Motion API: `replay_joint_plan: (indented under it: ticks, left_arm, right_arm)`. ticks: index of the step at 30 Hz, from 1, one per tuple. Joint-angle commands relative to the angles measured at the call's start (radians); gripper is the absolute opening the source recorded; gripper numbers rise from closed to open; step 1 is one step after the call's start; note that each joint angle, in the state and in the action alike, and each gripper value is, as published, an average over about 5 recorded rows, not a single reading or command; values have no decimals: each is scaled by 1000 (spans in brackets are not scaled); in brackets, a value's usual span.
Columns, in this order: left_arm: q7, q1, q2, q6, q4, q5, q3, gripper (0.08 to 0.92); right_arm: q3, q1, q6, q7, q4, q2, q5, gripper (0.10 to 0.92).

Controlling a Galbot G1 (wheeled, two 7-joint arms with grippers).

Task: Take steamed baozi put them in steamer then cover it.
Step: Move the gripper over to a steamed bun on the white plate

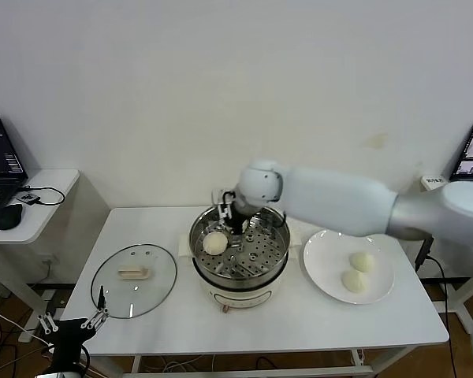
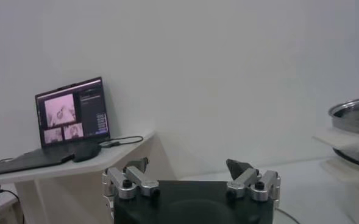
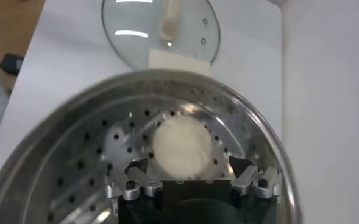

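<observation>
Currently, head view: the right gripper (image 1: 230, 214) reaches over the steamer (image 1: 280, 250), which stands mid-table on its white base. One bun (image 1: 215, 243) lies on the perforated tray, on the steamer's left side, just below and beside the fingertips. Two more buns (image 1: 357, 271) wait on the white plate (image 1: 325, 272) to the steamer's right. The glass lid (image 1: 134, 279) lies flat on the table to the steamer's left. The left gripper (image 1: 72, 320) hangs low off the table's front-left corner, idle, fingers spread

Left wrist view: the left gripper's (image 2: 191, 171) fingers stand apart with nothing between them; a laptop (image 2: 69, 119) sits on a side table beyond

Right wrist view: the right gripper's (image 3: 191, 171) fingers stand wide apart. The bun (image 3: 180, 146) rests on the tray just ahead of them, centred in the gap, with no visible grip on it; the lid (image 3: 159, 31) shows beyond the steamer rim

Judgement: step in hand is the drop of a bun into the steamer, seemingly just let go. Next move calls for lifting clear without nudging the bun, then crossing to the plate for another. Lid goes on last
</observation>
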Motion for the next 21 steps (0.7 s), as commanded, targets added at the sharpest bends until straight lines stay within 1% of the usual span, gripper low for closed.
replay_joint_plan:
  ticks: [1, 5, 10, 15, 18, 21]
  left_arm:
    - [1, -3, 8, 1, -1, 0, 5, 823]
    - [1, -6, 16, 2, 0, 0, 8, 823]
    - [2, -7, 23, 3, 3, 2, 17, 823]
    - [2, -10, 22, 5, 9, 9, 25, 823]
    - [3, -11, 19, 6, 7, 12, 28, 823]
    - [3, -8, 17, 7, 4, 14, 26, 823]
  right_arm:
    - [-39, 189, 122, -175, 191, -296, -73, 823]
    - [-72, 201, 173, -216, 259, -457, -149, 823]
    - [-56, 109, 220, -220, 288, -629, -272, 823]
    - [76, -115, 254, -204, 290, -719, -396, 823]
    - [186, -259, 281, -191, 270, -749, -479, 823]
    - [293, -395, 301, -185, 240, -761, -524, 823]
